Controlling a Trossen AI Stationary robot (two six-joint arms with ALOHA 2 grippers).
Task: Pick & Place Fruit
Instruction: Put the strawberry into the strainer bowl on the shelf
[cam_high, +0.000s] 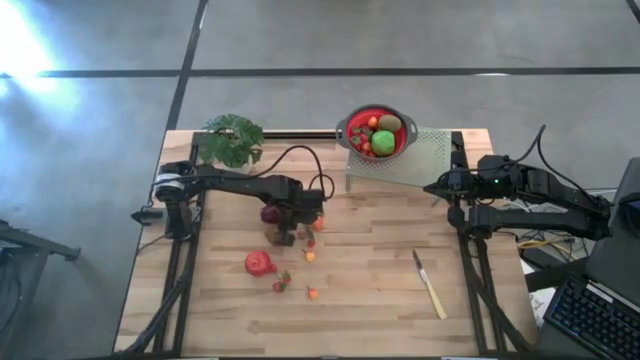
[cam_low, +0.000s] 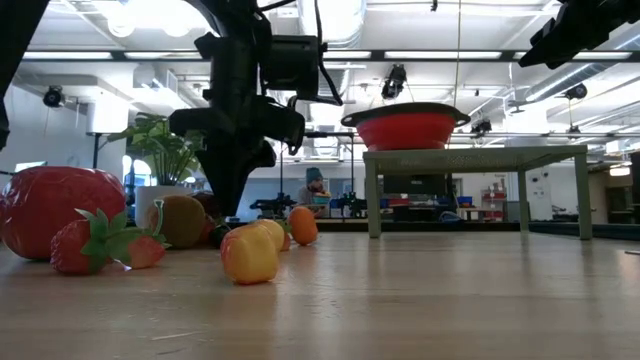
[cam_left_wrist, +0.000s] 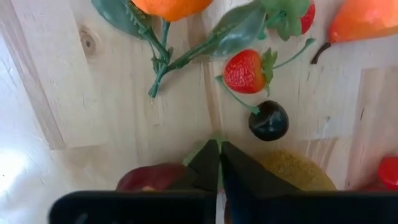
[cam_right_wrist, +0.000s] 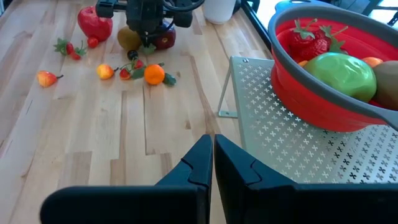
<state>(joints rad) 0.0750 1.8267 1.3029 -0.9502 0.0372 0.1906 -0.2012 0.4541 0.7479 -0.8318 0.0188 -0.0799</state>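
Several toy fruits (cam_high: 283, 262) are scattered on the surface (cam_high: 370, 300), and more lie in a red bowl (cam_high: 377, 133) on a rack (cam_high: 420, 165). The left tool (cam_left_wrist: 219, 163) is seen lowered among them, fingers pressed shut on a thin green stem between a dark red fruit (cam_left_wrist: 152, 178) and a kiwi (cam_left_wrist: 292, 171). Such a slight hold could slip when lifted. The right tool (cam_right_wrist: 211, 163) is held shut and empty beside the rack.

Small red, orange and brown fruit (cam_high: 287, 250) lie scattered mid-table; more fill the bowl (cam_high: 350, 132).
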